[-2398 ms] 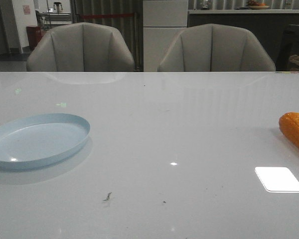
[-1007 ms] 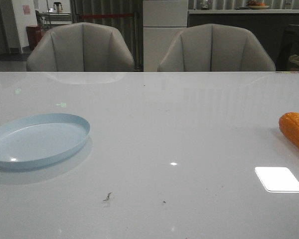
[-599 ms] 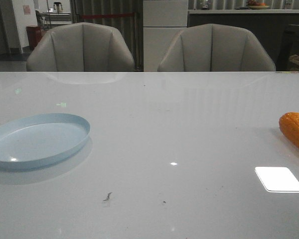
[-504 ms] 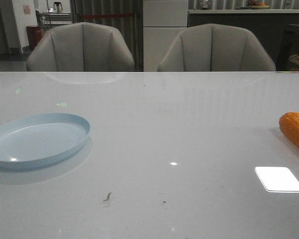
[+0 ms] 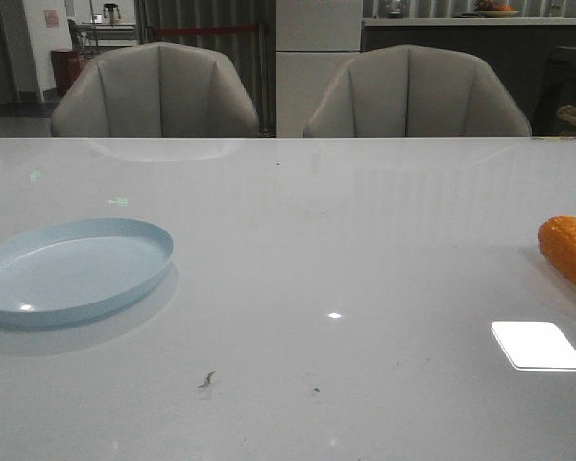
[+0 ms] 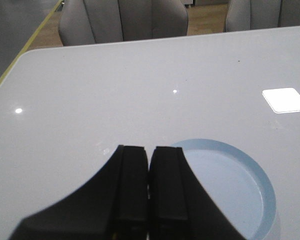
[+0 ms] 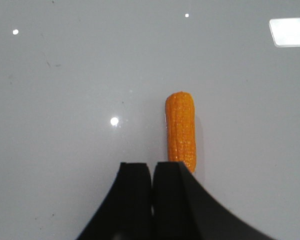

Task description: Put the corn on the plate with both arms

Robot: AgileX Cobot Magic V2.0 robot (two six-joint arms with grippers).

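One white table (image 5: 307, 240) is filling my feed; the plate (image 5: 72, 269) is sitting far left of the corn (image 5: 568, 253). I'm keeping the left gripper (image 6: 149, 155) and right gripper (image 7: 151, 171) slightly open, holding nothing.

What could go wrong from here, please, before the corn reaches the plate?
1. The right claw is only slightly open above the corn; descending without opening wider could knock the round cob rolling.
2. The corn and plate lie at opposite sides, so a handover between claws might drop it.
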